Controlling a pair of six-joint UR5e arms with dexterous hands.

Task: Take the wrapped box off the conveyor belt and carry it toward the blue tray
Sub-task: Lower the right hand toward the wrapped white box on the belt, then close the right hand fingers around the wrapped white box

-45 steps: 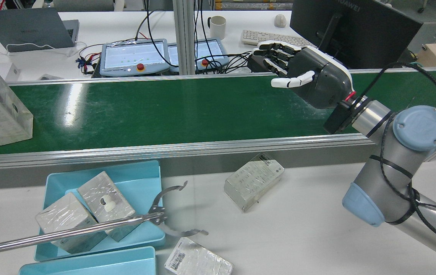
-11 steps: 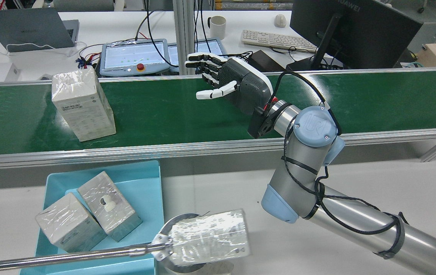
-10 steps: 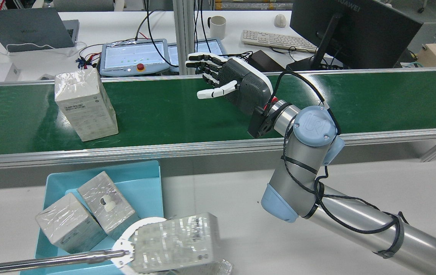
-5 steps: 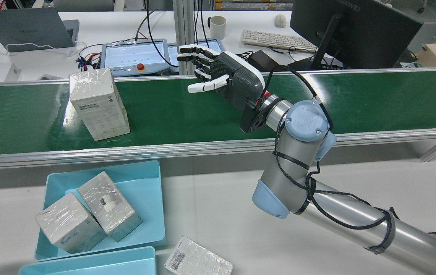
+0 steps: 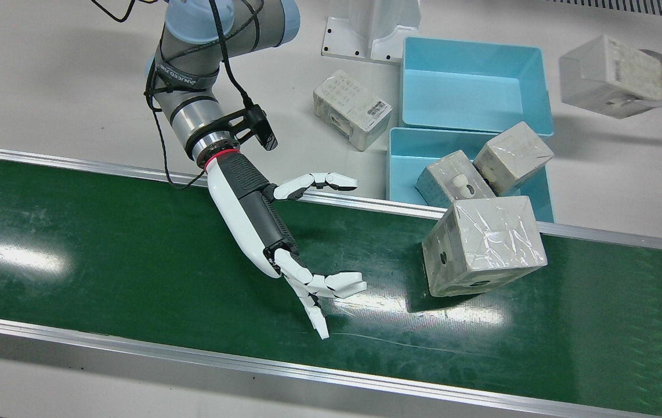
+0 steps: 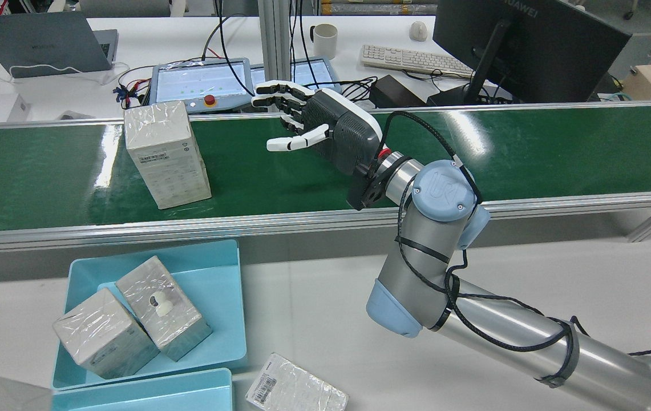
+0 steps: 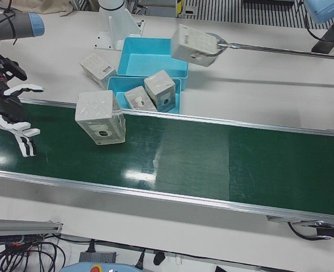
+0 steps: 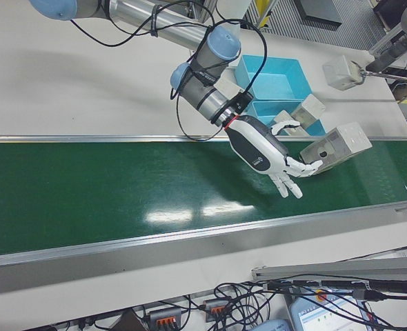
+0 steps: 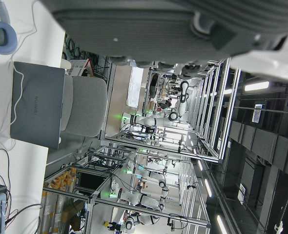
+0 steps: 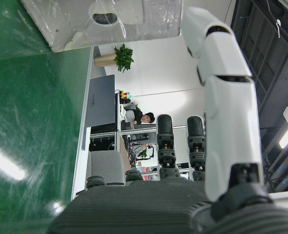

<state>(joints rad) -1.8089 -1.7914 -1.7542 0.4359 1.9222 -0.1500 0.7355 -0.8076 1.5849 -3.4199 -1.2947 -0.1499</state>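
The wrapped box stands upright on the green conveyor belt; it also shows in the front view. My right hand is open, fingers spread, above the belt to the box's right in the rear view, apart from it. In the front view the hand is left of the box. The right hand view shows the box ahead of the fingers. The blue tray lies below the belt's near rail and holds two wrapped boxes. The left hand view shows my left hand's dark palm and the lab beyond.
A second blue tray, empty, lies beside the first. A loose wrapped box lies on the white table near the trays. A long metal reacher tool holds another wrapped box in the air above the trays.
The box has ridden the belt rightward in the rear view, toward my right hand. My right hand has moved left toward it, still open. The reacher tool has lifted a table box away.
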